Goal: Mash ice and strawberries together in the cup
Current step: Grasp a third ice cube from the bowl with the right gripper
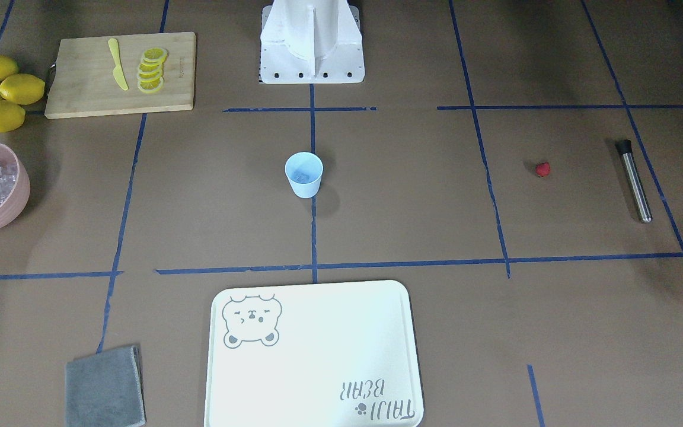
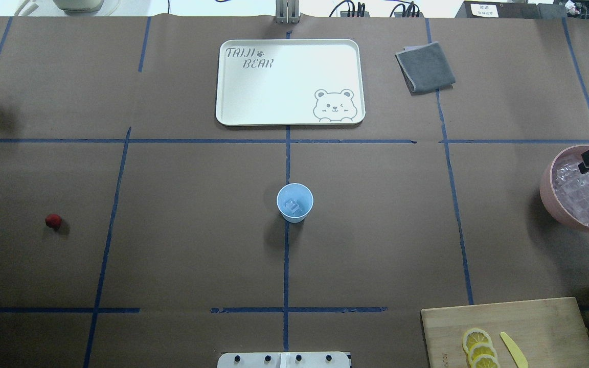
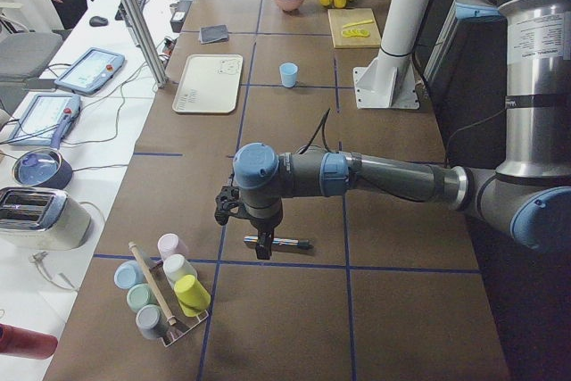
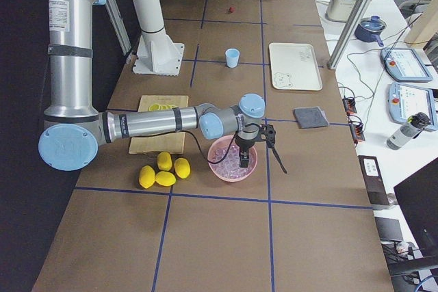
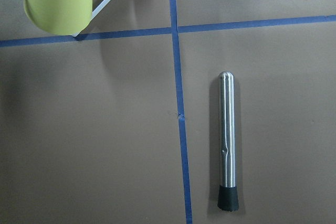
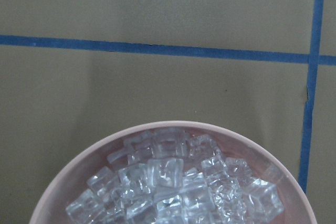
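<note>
The desk (image 2: pixel 197 230) is brown, crossed by a grid of blue tape lines (image 2: pixel 287 255). The cup (image 2: pixel 294 202) is pale light blue. The ice (image 6: pixel 173 182) is clear and glassy, heaped in a pink bowl (image 2: pixel 546 193). The strawberry (image 1: pixel 543 169) is bright red. Seen from overhead, the tray (image 2: pixel 274 87) is creamy white, with grey lettering toward its eleven o'clock corner and a grey line-drawn bear at five o'clock. The cloth (image 2: pixel 425 66) is dark grey. The lemons (image 1: pixel 0 92) are yellow. So are the lemon slices (image 1: pixel 152 71) and the knife (image 1: pixel 118 64), both on a pale wooden cutting board (image 1: pixel 80 89). The muddler (image 5: pixel 227 129) is shiny silver with a black tip.
</note>
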Available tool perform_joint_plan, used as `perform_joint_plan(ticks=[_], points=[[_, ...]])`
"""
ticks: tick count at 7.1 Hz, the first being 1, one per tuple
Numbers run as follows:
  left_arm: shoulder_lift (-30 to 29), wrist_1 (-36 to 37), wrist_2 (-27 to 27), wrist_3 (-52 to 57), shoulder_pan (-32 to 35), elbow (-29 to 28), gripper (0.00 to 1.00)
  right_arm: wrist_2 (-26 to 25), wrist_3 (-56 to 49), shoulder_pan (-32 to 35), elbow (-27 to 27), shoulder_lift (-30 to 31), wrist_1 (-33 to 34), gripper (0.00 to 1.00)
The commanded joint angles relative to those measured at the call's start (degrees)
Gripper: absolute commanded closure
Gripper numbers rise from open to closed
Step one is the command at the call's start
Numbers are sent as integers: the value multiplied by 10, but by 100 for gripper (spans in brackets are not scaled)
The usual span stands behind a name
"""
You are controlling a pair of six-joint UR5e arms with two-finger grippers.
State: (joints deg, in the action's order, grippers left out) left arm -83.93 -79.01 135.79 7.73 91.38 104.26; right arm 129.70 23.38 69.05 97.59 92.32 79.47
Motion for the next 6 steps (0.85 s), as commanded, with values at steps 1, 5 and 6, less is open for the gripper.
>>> perform_joint_plan(ticks=[1,5,6], points=[[0,0,0,0,-1,2,0,-1,0,-9,-13,-4,0,1],[1,0,0,0,0,2,0,0,-2,-17,-13,-3,-1,15],[1,0,0,0,0,2,0,0,-1,-18,-12,-3,-2,24]])
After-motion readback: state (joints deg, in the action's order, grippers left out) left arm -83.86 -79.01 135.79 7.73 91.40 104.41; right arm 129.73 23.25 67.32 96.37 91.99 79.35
